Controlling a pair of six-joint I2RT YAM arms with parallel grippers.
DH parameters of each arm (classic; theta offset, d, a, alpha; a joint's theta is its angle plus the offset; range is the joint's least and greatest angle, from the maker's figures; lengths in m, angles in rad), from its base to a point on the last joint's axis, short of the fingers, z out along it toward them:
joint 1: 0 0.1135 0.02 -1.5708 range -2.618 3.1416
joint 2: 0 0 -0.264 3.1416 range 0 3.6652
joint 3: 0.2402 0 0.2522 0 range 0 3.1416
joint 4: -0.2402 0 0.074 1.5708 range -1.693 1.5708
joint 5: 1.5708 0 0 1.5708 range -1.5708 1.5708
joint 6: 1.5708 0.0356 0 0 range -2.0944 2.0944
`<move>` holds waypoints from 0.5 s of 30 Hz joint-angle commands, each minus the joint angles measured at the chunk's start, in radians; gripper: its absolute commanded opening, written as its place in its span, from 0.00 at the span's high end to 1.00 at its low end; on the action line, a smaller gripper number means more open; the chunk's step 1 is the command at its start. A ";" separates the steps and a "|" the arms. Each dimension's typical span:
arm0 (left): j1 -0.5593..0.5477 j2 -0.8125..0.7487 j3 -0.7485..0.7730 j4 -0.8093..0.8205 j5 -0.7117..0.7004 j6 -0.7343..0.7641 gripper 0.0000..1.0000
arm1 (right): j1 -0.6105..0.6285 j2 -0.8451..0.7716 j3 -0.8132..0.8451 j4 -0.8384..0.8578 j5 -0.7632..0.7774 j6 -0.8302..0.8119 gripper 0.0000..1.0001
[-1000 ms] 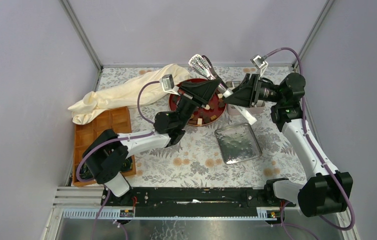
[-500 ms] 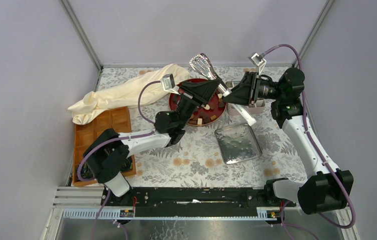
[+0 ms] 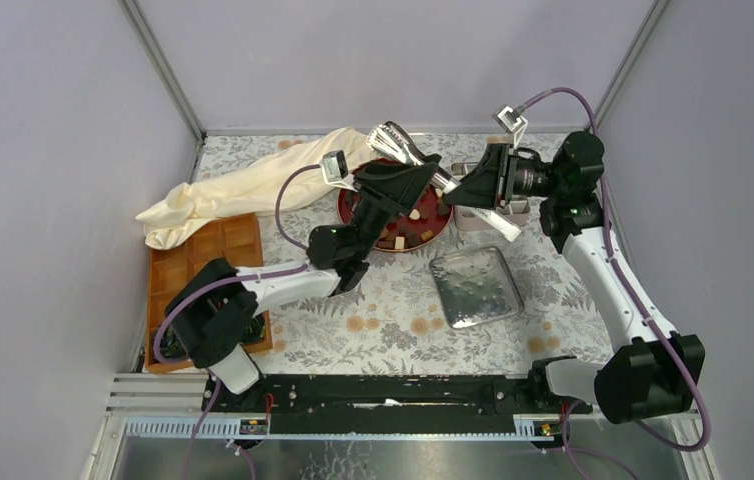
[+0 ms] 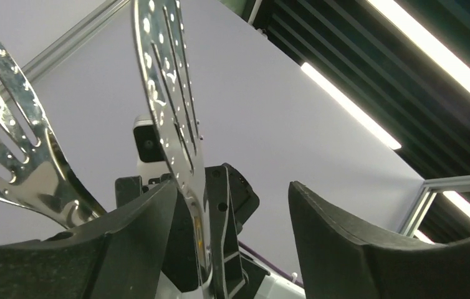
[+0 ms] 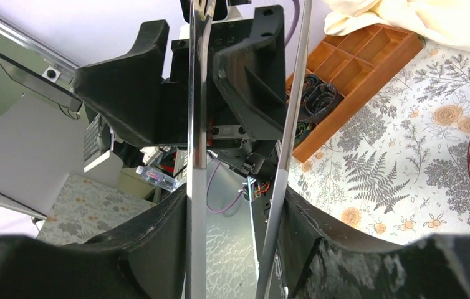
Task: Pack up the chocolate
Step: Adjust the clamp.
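Tongs [image 3: 405, 148] passed from left gripper [image 3: 423, 180] to right gripper [image 3: 456, 192].
Left gripper just opened wide, nothing held; right gripper closed further onto tongs handles; chocolate [image 3: 400, 241] seen in red bowl [image 3: 423, 246], upper centre; scooping judged next.

left pincer [image 4: 232, 190] opened off tongs [image 4: 169, 93], right pincer [image 5: 235, 205] closed on them

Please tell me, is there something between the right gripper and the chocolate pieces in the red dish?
Yes. The right gripper is shut on the tongs, so it has no free grip. The left gripper, open around the same tongs, hangs above the red dish, over part of the chocolate.
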 commanded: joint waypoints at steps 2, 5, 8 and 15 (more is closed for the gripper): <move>0.011 -0.090 -0.089 0.071 -0.063 0.031 0.17 | -0.022 0.010 0.080 0.014 -0.010 -0.001 0.44; 0.025 -0.167 -0.196 0.069 -0.105 0.057 0.09 | -0.040 0.023 0.119 -0.054 -0.008 -0.053 0.45; 0.042 -0.254 -0.318 0.064 -0.135 0.068 0.07 | -0.048 0.035 0.164 -0.216 0.010 -0.178 0.45; 0.082 -0.549 -0.521 -0.162 -0.127 0.210 0.07 | -0.046 0.118 0.397 -0.912 0.232 -0.795 0.46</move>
